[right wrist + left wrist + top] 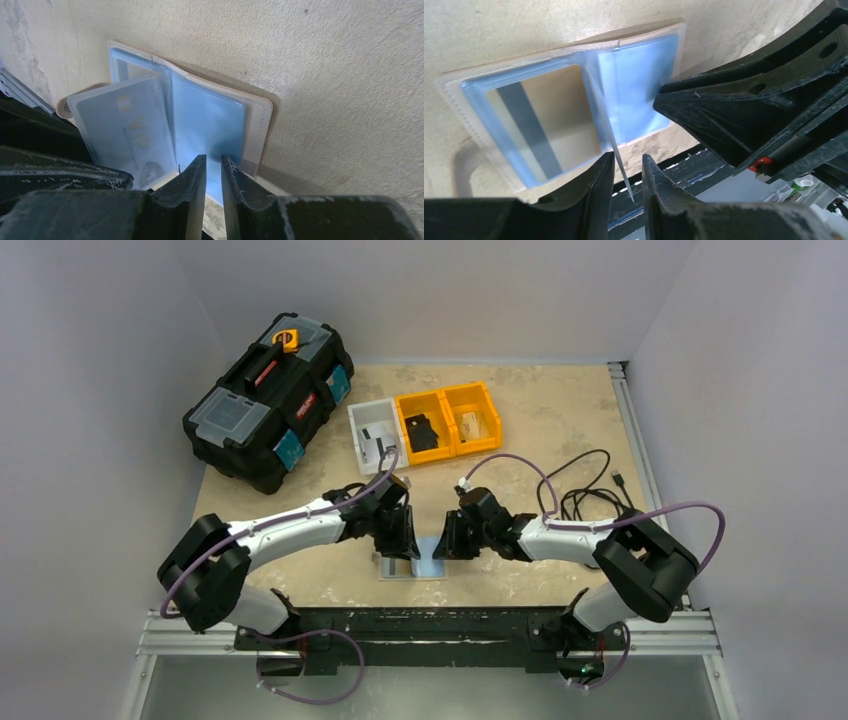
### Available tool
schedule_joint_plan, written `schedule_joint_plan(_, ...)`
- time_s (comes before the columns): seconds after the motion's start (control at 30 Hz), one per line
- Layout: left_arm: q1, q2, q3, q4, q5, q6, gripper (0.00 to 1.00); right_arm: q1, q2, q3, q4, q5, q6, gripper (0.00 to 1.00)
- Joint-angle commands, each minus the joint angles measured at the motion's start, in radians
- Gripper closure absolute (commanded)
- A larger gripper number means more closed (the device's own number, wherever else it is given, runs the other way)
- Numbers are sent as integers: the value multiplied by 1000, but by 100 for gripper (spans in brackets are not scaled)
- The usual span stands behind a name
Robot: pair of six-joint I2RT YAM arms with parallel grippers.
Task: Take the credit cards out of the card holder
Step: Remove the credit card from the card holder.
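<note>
— Beige tabletop; where's the card holder?
— Lying open at the near edge, between both arms. An upright clear leaf stands inside the left gripper, fingers slightly parted. The right gripper, tips barely apart, rests on the right page. A credit card sits in the left pocket.

we see a left arm and a right arm, each with glossy white shells between bulky black joint housings and a purple cable looping alongside. their scuffed matte-black fingers carry one small red tab.
</note>
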Motion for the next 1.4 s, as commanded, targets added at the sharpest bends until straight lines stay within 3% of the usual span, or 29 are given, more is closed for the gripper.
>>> schedule_joint_plan(0.0, -21, 41, 64, 34, 24, 7, 72, 0, -12, -25, -50, 45, -24, 80)
schedule_joint_plan(0.37, -37, 115, 104, 71, 48, -1, 66, 0, -33, -38, -51, 51, -16, 76)
schedule_joint_plan(0.97, -39, 47, 89, 16, -39, 5, 42, 0, -58, -56, -106, 98, 22, 76)
schedule_joint_plan(1.17, -34, 30, 57, 30, -42, -1, 45, 0, -175, -43, -222, 199, 47, 72)
schedule_joint_plan(1.37, -16, 11, 20, 60, -25, -4, 64, 4, -223, 29, -307, 266, 10, 70)
